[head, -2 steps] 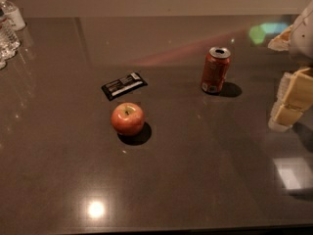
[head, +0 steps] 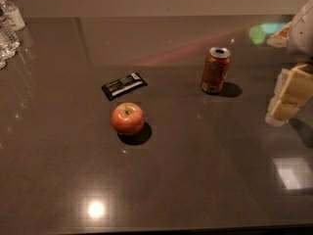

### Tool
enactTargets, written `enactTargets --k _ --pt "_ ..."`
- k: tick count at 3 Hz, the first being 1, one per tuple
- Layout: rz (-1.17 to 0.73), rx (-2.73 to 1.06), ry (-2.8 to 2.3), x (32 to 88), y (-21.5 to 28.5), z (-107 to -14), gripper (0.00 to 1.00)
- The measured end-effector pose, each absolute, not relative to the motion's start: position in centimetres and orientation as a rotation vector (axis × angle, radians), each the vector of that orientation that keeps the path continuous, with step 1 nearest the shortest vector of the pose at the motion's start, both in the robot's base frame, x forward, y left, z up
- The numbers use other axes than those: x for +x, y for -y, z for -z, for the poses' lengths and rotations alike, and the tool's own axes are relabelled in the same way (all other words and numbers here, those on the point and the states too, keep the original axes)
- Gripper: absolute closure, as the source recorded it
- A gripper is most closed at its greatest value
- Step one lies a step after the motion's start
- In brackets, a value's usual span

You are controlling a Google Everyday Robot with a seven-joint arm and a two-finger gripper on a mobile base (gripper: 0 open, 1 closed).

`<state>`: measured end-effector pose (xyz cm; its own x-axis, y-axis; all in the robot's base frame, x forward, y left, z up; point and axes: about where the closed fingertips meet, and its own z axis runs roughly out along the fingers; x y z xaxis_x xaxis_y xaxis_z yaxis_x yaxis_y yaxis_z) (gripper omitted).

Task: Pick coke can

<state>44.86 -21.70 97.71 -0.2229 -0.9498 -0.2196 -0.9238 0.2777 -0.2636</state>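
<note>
Table (head: 195, 180), dark and glossy, bearing: can (head: 215, 70), red-orange with a silver top, upright in the upper right of centre, open mouth facing up; apple (head: 128, 118), red, left of centre, well apart from the can; bar (head: 124, 85) in a black wrapper, lying flat just above the apple; bottles (head: 9, 28), clear plastic, at the upper left edge. Gripper (head: 286, 97), cream-coloured, at the right edge of the frame, to the right of the can and slightly lower, not touching it. The gripper stands wide apart.
</note>
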Motion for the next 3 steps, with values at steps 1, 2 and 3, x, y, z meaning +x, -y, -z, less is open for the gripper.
enactTargets --k 1,2,3 --pt "0.103 -1.662 -2.206 46.7 22.0 -97.5 0.0" --pt "0.067 -1.609 -2.191 48.7 22.7 -97.1 0.0" --pt "-0.001 -1.548 -2.173 51.1 23.3 -96.3 0.0"
